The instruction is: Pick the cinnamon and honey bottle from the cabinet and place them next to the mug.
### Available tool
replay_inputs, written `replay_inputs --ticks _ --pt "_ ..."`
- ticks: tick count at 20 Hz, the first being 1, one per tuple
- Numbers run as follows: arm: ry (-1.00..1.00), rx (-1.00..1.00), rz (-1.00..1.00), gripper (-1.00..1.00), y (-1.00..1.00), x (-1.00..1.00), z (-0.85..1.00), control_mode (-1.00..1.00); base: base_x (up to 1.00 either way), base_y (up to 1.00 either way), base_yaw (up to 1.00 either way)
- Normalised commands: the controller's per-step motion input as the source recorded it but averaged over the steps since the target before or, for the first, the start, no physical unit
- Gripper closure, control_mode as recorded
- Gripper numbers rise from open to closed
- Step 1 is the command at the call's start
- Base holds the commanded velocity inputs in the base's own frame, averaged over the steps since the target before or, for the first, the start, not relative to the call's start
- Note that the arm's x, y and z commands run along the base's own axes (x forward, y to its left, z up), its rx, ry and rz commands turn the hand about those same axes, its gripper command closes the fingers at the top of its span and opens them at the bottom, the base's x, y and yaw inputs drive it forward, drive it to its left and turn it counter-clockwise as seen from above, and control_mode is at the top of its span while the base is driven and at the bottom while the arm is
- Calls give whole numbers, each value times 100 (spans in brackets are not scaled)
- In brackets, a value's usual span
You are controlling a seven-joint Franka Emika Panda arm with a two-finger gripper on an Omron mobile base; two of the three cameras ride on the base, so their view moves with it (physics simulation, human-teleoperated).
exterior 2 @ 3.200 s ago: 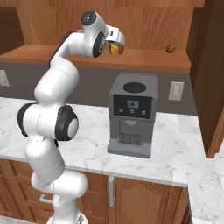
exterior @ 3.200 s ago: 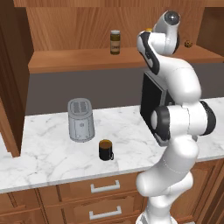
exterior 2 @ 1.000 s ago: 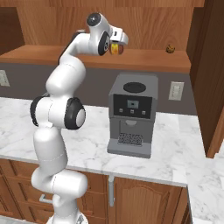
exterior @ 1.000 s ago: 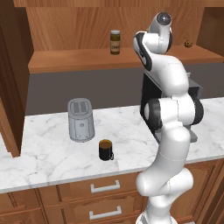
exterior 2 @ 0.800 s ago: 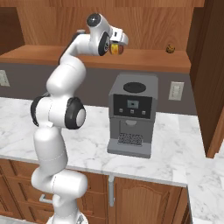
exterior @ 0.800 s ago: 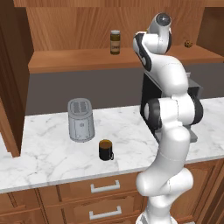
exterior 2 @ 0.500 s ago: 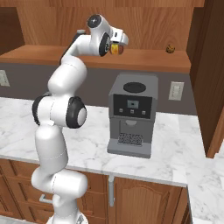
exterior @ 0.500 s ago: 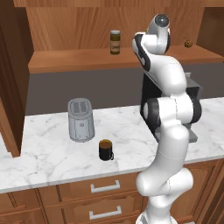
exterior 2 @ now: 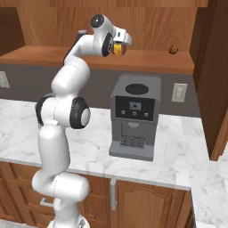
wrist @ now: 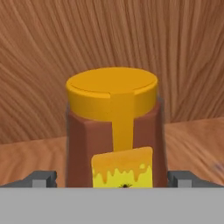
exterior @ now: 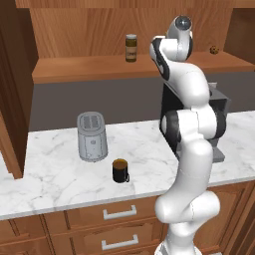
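The honey bottle (wrist: 114, 131) stands upright on the wooden shelf board of the cabinet (exterior: 74, 74), its orange-yellow cap up and its yellow label facing the hand camera. The gripper (wrist: 112, 178) is level with it, jaws spread wide, one dark fingertip showing on each side of the bottle with a gap to the bottle's sides. From the right base view the bottle peeks out just past the hand, in front of the cabinet's back panel. Farther left along the same shelf, well apart, the cinnamon (exterior: 131, 48) stands upright. A small brown object (exterior 2: 173, 49) sits near the shelf's right end. Below, on the marble counter (exterior: 50, 174), the mug (exterior: 120, 171) stands just in front of the toaster (exterior: 91, 136), and a coffee machine (exterior 2: 135, 116) stands to the right.
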Motion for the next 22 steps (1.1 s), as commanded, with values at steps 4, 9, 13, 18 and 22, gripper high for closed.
replay_inputs --ticks 4,9,13,18,22 --pt "0 0 0 -100 -1 8 0 -100 0 0 0" --pt "0 0 0 -100 0 3 0 -100 0 0 0" --pt "0 0 0 -100 -1 0 0 -100 0 0 0" --pt "0 0 0 -100 0 0 0 -100 0 0 0" --pt "0 0 0 -100 0 0 0 -100 0 0 0"
